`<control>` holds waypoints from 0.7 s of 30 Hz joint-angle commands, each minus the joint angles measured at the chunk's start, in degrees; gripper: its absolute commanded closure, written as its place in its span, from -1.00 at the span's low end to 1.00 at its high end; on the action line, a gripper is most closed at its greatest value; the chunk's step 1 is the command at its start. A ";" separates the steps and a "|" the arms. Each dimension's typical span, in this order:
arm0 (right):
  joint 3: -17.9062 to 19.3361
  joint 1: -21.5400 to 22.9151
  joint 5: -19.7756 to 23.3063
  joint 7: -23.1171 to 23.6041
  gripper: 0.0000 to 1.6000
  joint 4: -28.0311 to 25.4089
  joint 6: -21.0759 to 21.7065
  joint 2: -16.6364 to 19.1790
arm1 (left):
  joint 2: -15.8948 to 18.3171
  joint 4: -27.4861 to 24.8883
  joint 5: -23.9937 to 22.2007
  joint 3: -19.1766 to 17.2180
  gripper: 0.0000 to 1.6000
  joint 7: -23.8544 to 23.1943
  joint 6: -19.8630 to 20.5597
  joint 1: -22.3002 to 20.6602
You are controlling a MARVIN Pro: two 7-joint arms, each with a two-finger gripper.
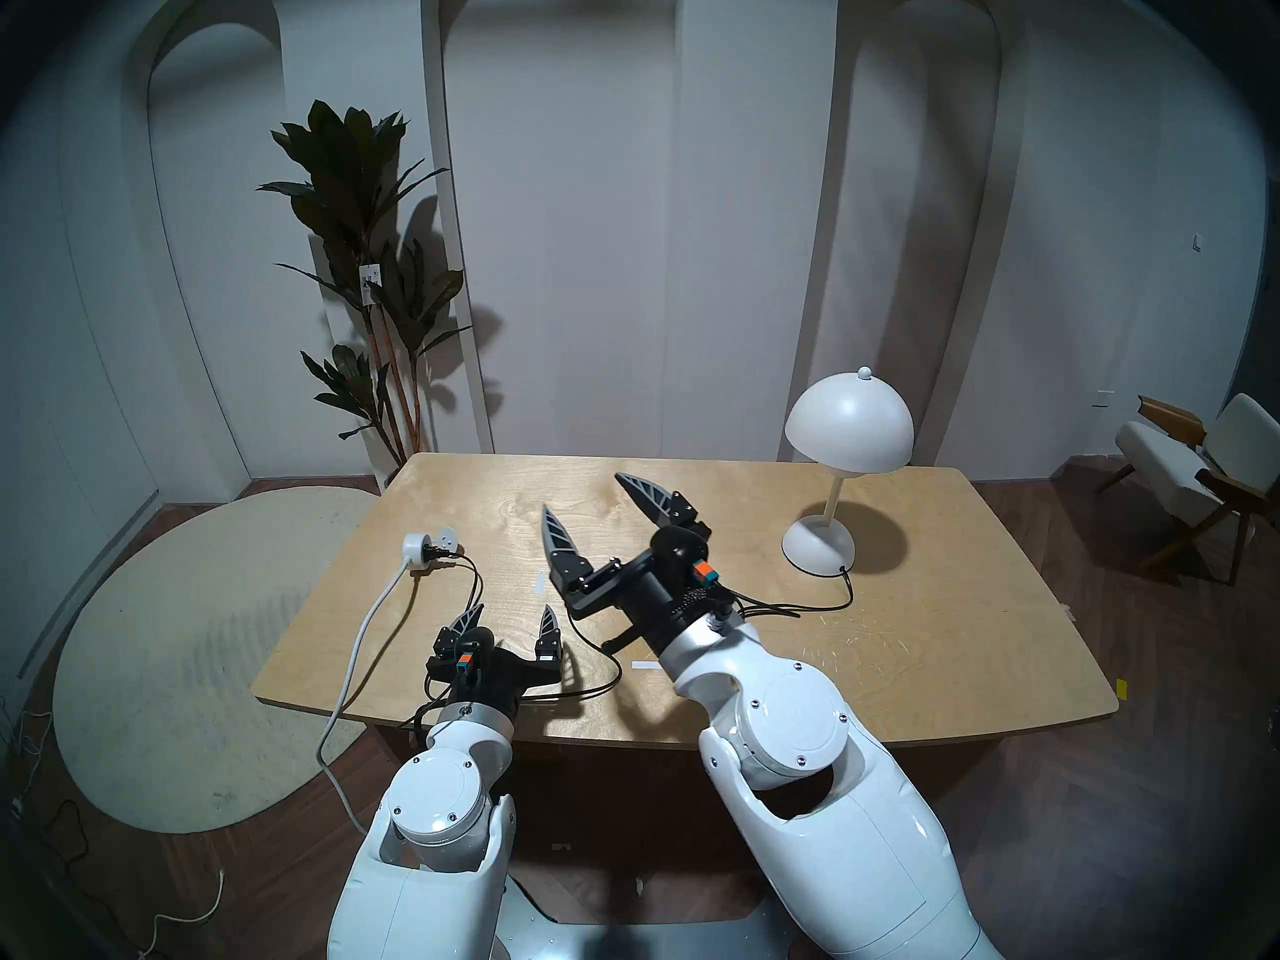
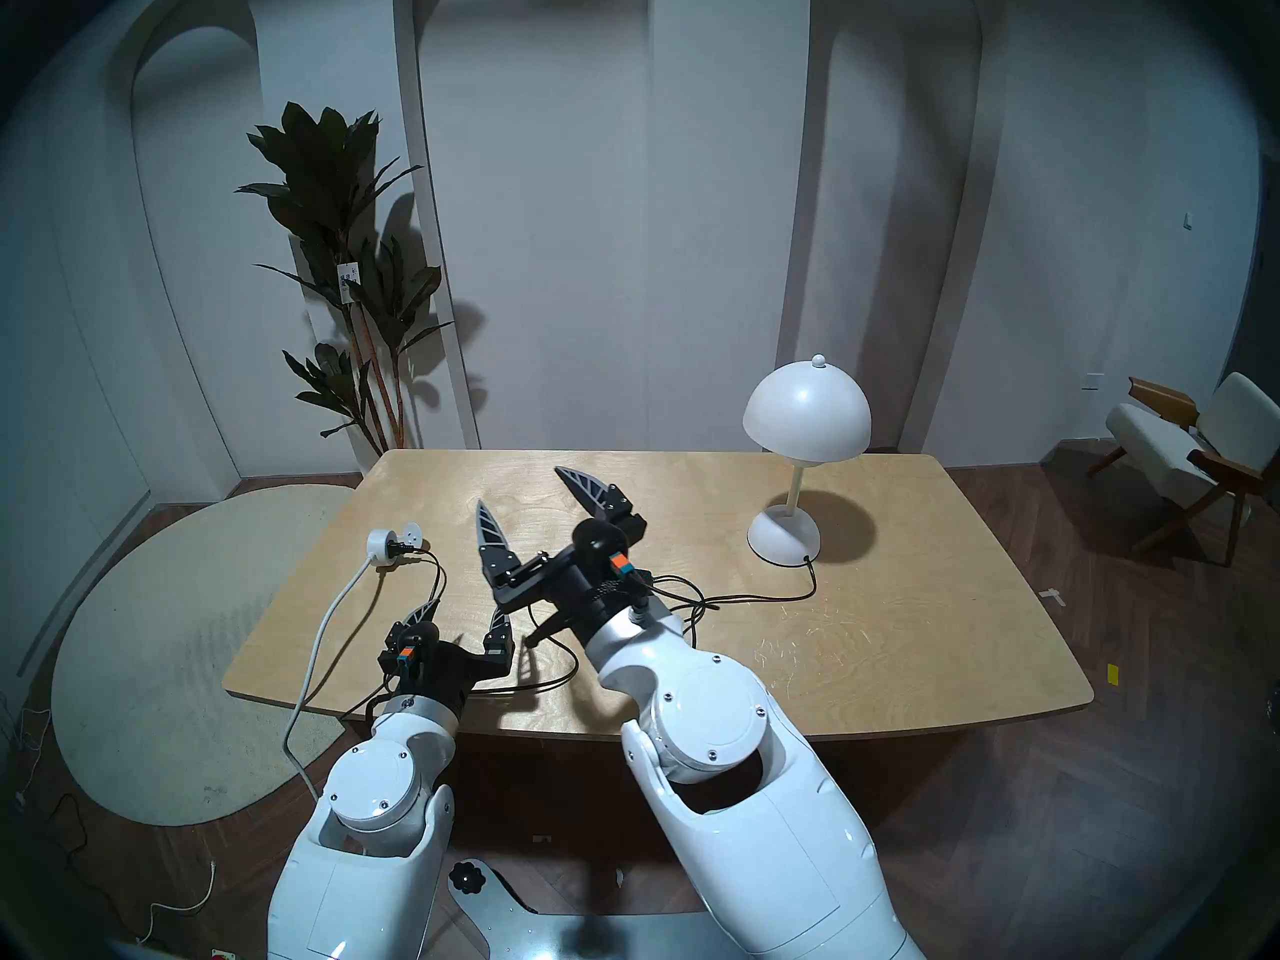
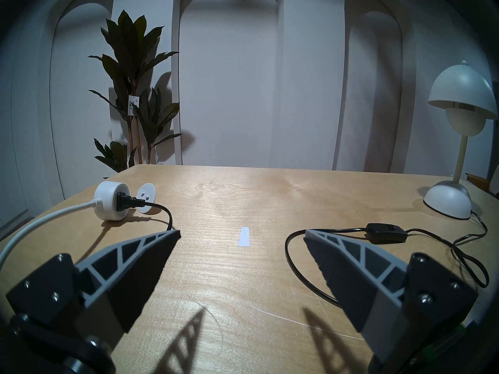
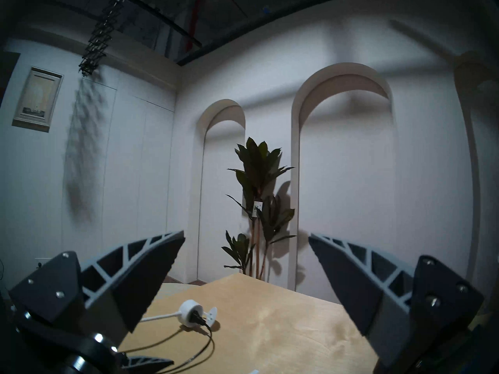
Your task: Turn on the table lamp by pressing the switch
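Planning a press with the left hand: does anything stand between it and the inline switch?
Nothing visible does. In the left wrist view only bare table and a loop of the black cord lie between the left hand and the switch. The right hand is raised above the table.

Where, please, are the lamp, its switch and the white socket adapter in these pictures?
lamp (image 1: 849, 425): head left view, middle of the dome shade.
switch (image 3: 386, 232): left wrist view, top face of the black box.
adapter (image 3: 110, 200): left wrist view, its round white side wall.
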 commanded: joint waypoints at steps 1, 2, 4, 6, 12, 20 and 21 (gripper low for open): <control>-3.50 6.50 1.14 -4.30 -1.00 -2.70 1.90 -1.85 | -0.02 -1.17 0.00 -0.02 -1.00 0.01 -0.36 -0.65; -3.62 7.06 1.19 -5.07 -1.00 -2.84 2.25 -2.24 | -0.02 -1.18 0.00 -0.02 -1.00 0.01 -0.37 -0.65; -4.02 8.77 1.27 -6.53 -1.00 -2.60 3.06 -3.22 | -0.02 -1.18 -0.01 -0.02 -1.00 0.01 -0.37 -0.65; -3.91 9.60 1.27 -8.05 -1.00 -2.84 3.76 -3.92 | -0.02 -1.19 -0.01 -0.02 -1.00 0.01 -0.37 -0.65; -3.69 13.30 1.64 -12.80 -1.00 -2.93 5.91 -6.49 | -0.02 -1.21 -0.01 -0.02 -1.00 0.01 -0.38 -0.65; -3.75 17.79 5.00 -19.88 -1.00 -1.10 8.75 -9.31 | -0.02 -1.32 -0.01 -0.02 -1.00 0.01 -0.41 -0.63; -4.19 20.29 6.02 -21.43 -1.00 0.64 9.54 -10.92 | -0.02 -1.34 -0.01 -0.02 -1.00 0.01 -0.41 -0.63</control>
